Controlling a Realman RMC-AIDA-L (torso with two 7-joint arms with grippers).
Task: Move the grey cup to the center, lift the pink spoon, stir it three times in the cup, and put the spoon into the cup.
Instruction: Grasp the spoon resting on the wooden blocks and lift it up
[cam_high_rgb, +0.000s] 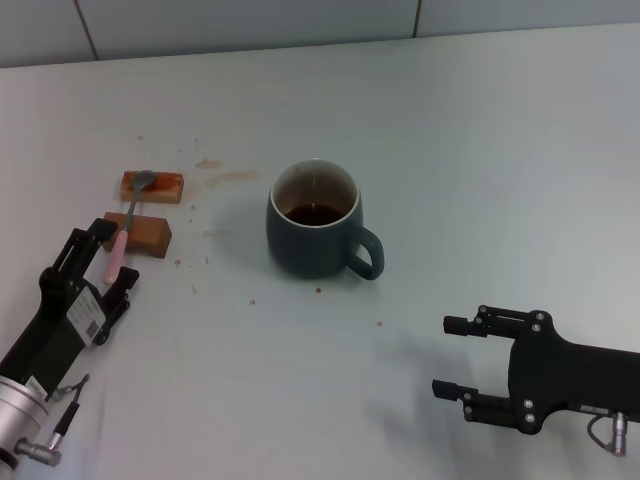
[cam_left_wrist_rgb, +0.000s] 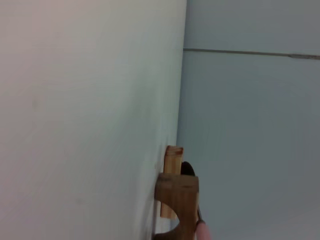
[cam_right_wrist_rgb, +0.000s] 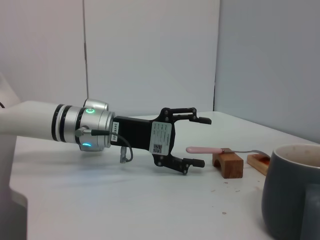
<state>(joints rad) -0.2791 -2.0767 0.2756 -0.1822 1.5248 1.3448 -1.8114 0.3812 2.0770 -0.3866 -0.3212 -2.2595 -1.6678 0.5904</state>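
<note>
Left pincer (cam_high_rgb: 112, 257) open round pink spoon (cam_high_rgb: 128, 222) handle (on blocks (cam_high_rgb: 152, 187)).

My head camera looks forward and down on the desk (cam_high_rgb: 480, 130), taking in the cup (cam_high_rgb: 315, 220) at centre and both arms. My left wrist camera sits low, close to the blocks (cam_left_wrist_rgb: 176, 192), facing the wall. My right wrist camera looks level across the desk past the cup (cam_right_wrist_rgb: 295, 190) toward my left gripper (cam_right_wrist_rgb: 200, 141), blocks (cam_right_wrist_rgb: 229, 162) and spoon (cam_right_wrist_rgb: 207, 149).
</note>
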